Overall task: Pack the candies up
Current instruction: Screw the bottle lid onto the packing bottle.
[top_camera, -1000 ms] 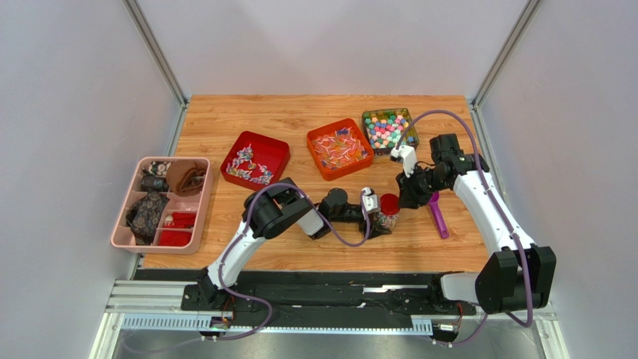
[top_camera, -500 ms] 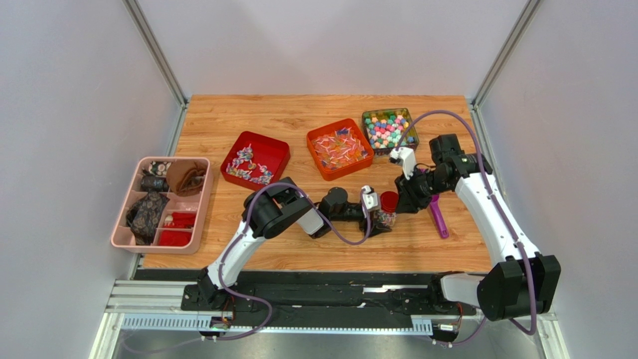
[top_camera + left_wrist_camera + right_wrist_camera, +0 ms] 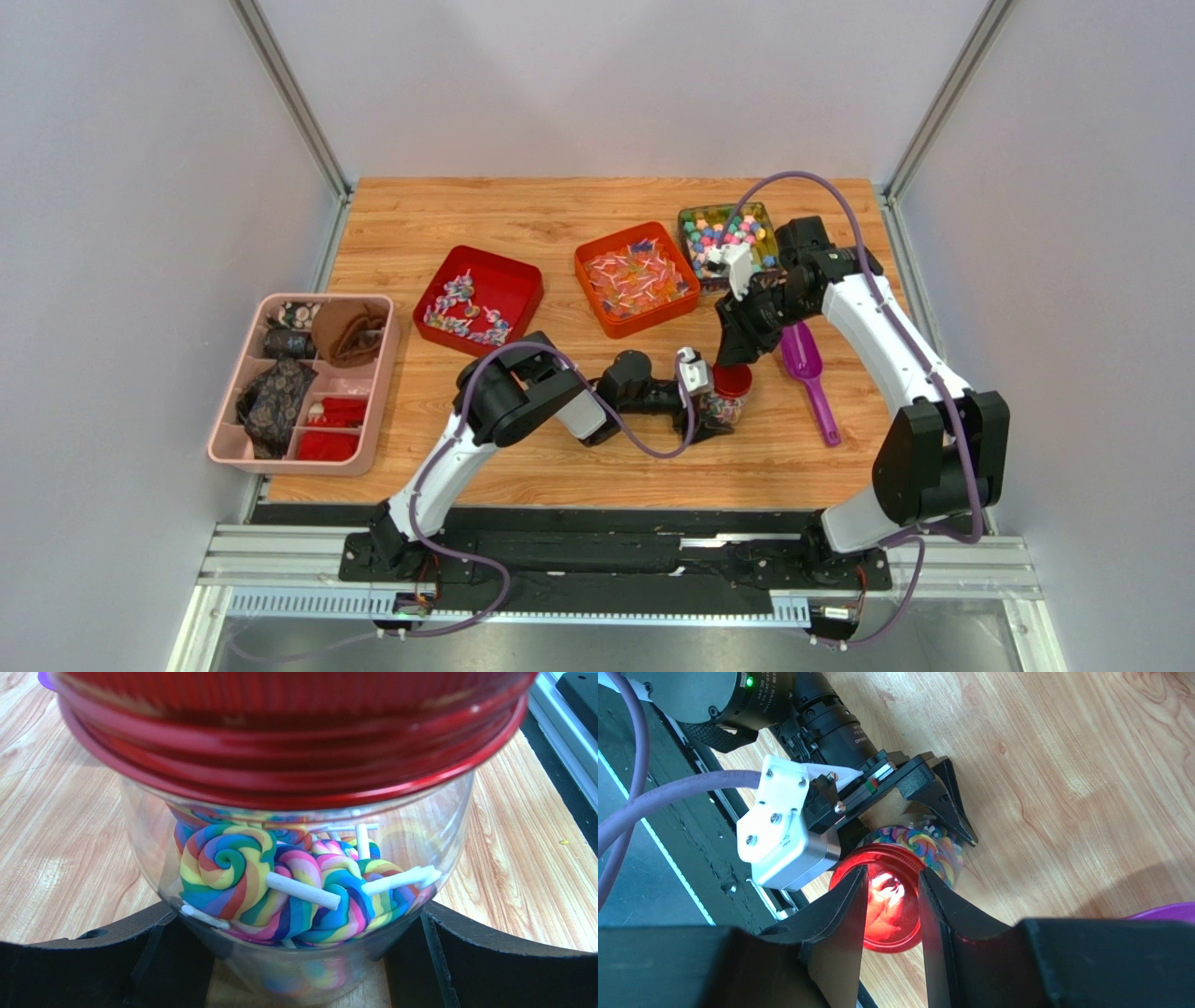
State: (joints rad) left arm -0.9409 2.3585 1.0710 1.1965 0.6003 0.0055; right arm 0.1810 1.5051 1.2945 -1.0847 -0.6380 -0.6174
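Left wrist: round red screw lid [image 3: 295, 735] cropped by top edge, base of clear plastic jar [image 3: 442, 833] blurred. Top view: jar mostly visible just below right gripper [image 3: 731, 361] (lid and body show). Right wrist: purple plastic scoop [image 3: 1165, 913] cut off at right edge. Pink compartment tray [image 3: 281, 464] contents too small to identify.
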